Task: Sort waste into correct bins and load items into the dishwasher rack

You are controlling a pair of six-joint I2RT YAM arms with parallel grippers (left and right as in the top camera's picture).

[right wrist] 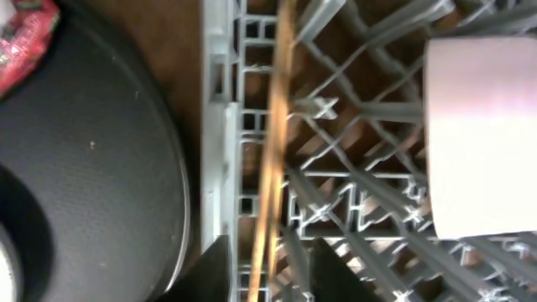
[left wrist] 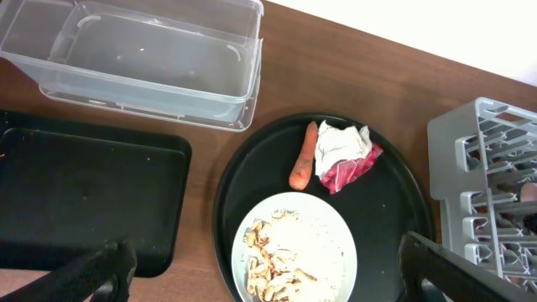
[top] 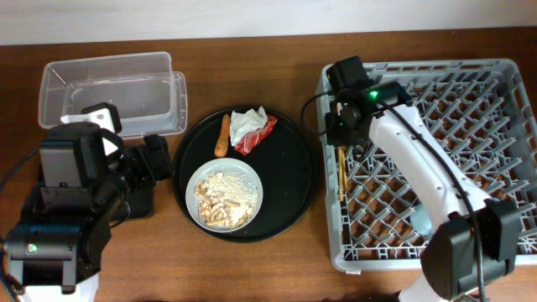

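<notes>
The pale plate with beige food scraps sits on the round black tray. An orange carrot, a white napkin and a red wrapper lie on the tray behind the plate. My left gripper is open and empty, raised to the left of the plate. My right gripper is open, its fingers either side of the wooden chopsticks, which lie in the grey rack along its left edge. A light-blue cup stands in the rack. The white bowl cannot be made out for sure.
The clear tub stands at the back left, with the shallow black tray in front of it, partly under my left arm. A white item stands in the rack to the right of the chopsticks. My right arm crosses over the rack.
</notes>
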